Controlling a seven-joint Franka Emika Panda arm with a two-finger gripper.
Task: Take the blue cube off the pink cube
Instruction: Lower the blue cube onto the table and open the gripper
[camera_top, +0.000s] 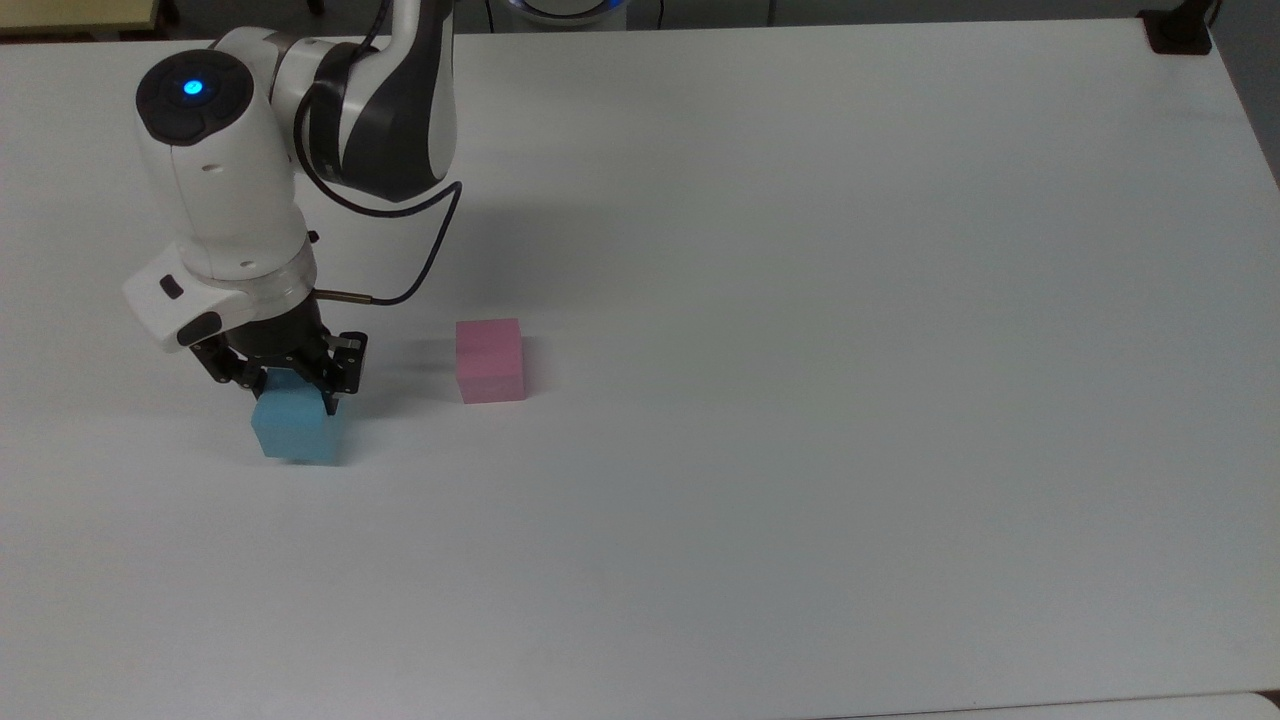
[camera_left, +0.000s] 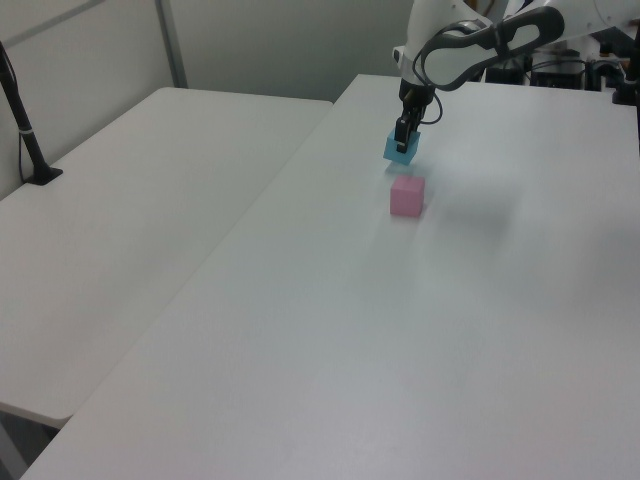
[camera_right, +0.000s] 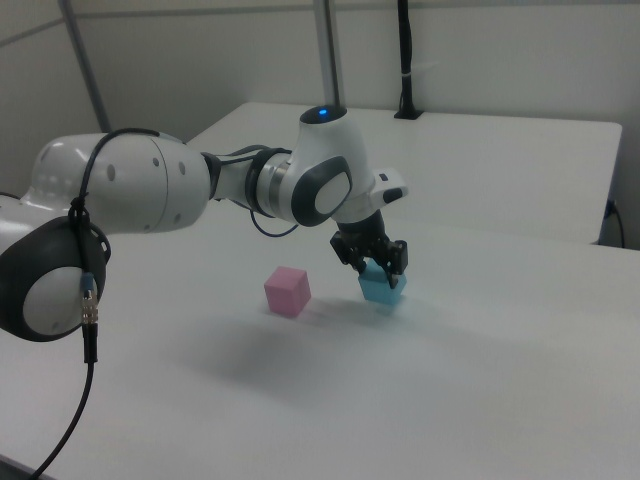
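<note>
Blue cube (camera_top: 294, 432) is hanging low over the table (camera_top: 800, 400), well off the pink cube (camera_top: 490, 360), toward the top view's left; the gripper (camera_top: 283, 385) is clenching it from above; the pink cube is resting alone.

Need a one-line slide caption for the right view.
Gripper shut on the blue cube, low over the white table, apart from the pink cube.
</note>
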